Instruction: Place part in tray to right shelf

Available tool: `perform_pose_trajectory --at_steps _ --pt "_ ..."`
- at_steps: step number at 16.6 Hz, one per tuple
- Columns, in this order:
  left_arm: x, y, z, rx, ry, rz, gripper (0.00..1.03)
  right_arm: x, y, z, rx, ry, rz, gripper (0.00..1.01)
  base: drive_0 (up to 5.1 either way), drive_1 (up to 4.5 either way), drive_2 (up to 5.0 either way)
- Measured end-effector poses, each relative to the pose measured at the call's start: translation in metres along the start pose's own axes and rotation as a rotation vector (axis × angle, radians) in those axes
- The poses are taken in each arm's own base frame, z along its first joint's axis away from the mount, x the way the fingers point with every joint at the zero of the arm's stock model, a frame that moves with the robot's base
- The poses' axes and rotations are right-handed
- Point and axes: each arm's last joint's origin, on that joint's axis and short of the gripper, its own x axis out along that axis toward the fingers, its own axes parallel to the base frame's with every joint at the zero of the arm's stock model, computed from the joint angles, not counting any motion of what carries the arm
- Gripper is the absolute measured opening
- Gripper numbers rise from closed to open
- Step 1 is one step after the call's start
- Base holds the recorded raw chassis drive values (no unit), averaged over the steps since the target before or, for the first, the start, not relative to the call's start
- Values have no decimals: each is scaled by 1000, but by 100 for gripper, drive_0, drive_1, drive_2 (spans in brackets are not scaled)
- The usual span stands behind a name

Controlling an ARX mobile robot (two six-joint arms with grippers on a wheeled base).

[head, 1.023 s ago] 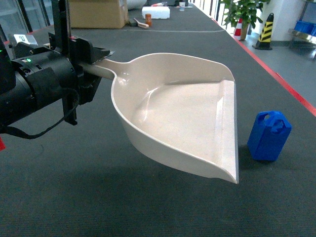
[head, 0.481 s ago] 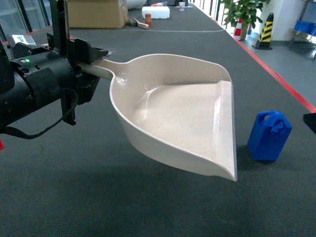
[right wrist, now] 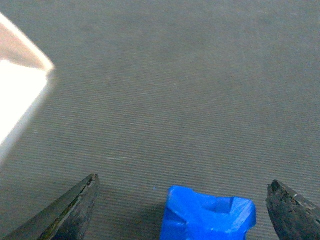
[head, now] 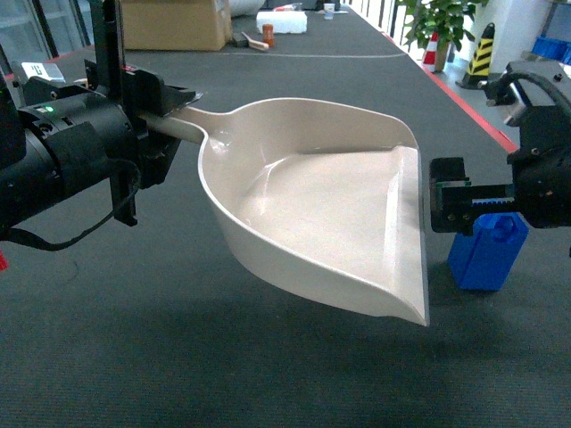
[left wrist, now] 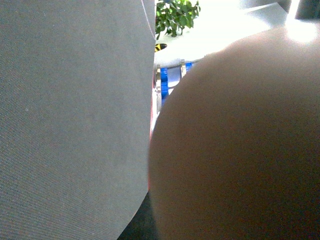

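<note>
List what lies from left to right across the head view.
left gripper holding the handle → tray → right gripper → part

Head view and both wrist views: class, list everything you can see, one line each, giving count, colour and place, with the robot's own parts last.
Beige plastic dustpan-shaped tray: one, pale beige, held above the table top at centre, handle in the left gripper.
Small blue plastic part: one, bright blue, standing on the table top right of the tray's front lip.
Table top: one, dark grey, under the tray and part.
Cardboard box: one, brown, far top left.
Potted plant: one, green, far top right.
Striped bollard: one, yellow and black, beside the plant.
Left gripper: one, black, left side, shut on the tray's handle.
Right gripper: one, black, open, over the part.
</note>
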Motion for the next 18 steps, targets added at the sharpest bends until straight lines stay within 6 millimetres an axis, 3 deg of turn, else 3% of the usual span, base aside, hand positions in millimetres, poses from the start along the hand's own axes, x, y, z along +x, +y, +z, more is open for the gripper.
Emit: perform_pose_trajectory --at_steps 2,5,6,7,8,9,12,16,18 --pt "0 0 0 0 0 0 15 12 2 -3 0 39 -59 97 0 0 0" --pt "0 0 0 0 0 0 15 21 3 -13 8 91 -101 70 0 0 0" --pt "0 0 0 0 0 1 15 20 2 -17 27 100 -116 52 0 0 0" --pt "0 0 0 0 0 0 15 -20 -3 -7 52 34 -113 46 0 0 0" --pt "0 0 0 0 0 0 15 -82 -1 44 108 -169 -32 46 0 0 0" --pt "0 0 0 0 0 0 15 -113 13 71 163 -313 104 46 0 0 0" --pt "0 0 0 0 -1 -1 15 -125 32 82 200 -378 217 46 0 0 0" --pt "0 0 0 0 1 0 15 -126 54 82 234 -375 303 46 0 0 0" --pt "0 0 0 0 0 0 15 -113 84 70 248 -344 386 46 0 0 0"
